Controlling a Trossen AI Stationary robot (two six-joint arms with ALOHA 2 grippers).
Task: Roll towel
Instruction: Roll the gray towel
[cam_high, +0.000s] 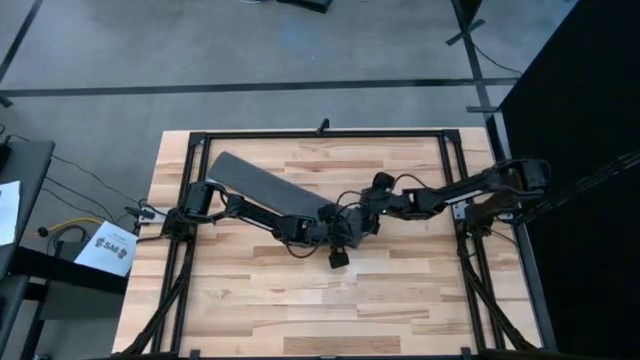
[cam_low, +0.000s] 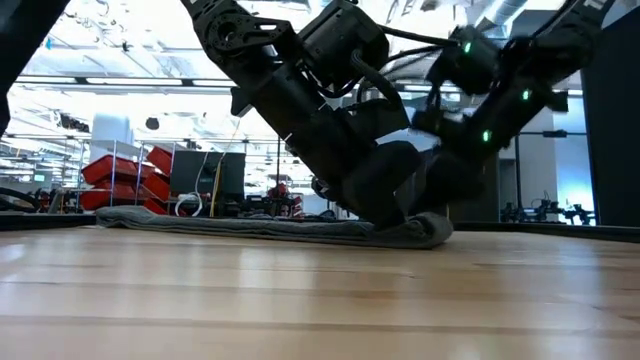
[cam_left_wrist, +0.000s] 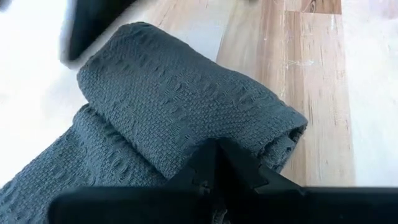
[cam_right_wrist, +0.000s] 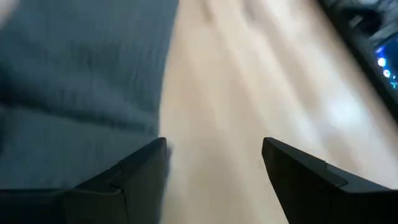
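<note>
**Both grippers meet at the towel's rolled end**

The left gripper (cam_left_wrist: 217, 163) has its dark fingers brought together into a single point, pressed down on the curl of the towel (cam_left_wrist: 174, 106); whether any cloth is caught between them cannot be told. In the left wrist view the grey weave folds over itself into a short thick roll just past those fingers, with the flat part of the cloth trailing away beneath it.

The right gripper (cam_right_wrist: 214, 165) has its fingers spread wide, bare wood showing between them, and the towel's edge (cam_right_wrist: 81, 74) lies just beside one finger.

From above, the two grippers come together near the middle of the table (cam_high: 400, 290), the left gripper (cam_high: 322, 225) at the towel's end and the right gripper (cam_high: 350, 222) close by at its 3 o'clock side. The towel (cam_high: 255, 185) stretches as a long dark strip from the table's centre out toward 10 o'clock, lying partly under the left arm.

In the low view the towel (cam_low: 250, 228) lies flat along the wood and rises into a small bump at its rolled end (cam_low: 425, 230), where both arms come down on it.
</note>
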